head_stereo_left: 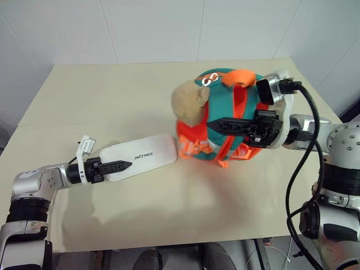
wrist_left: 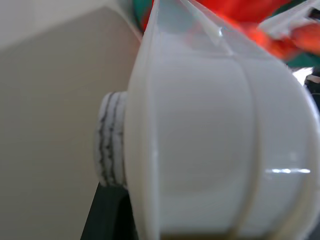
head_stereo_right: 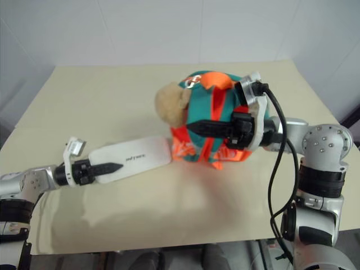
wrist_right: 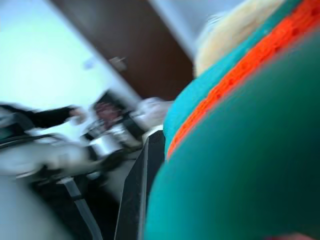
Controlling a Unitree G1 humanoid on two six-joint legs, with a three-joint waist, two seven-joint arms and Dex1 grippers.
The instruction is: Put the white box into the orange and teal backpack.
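Note:
The white box (head_stereo_left: 149, 156) lies flat on the table, its far end almost touching the orange and teal backpack (head_stereo_left: 225, 107). My left gripper (head_stereo_left: 121, 166) is shut on the box's near left end; up close the box (wrist_left: 200, 130) sits against a ribbed pad (wrist_left: 107, 140). The backpack stands at the middle right with a tan plush toy (head_stereo_left: 188, 101) on its left side. My right gripper (head_stereo_left: 216, 124) lies level across the backpack's front, pointing left, jaws together. In the right wrist view teal fabric (wrist_right: 240, 165) presses against a black finger (wrist_right: 140, 190).
The beige table (head_stereo_left: 112, 101) has open surface to the left and in front of the backpack. A black cable (head_stereo_left: 304, 169) loops down from my right wrist beside the table's right edge. White walls stand behind the table.

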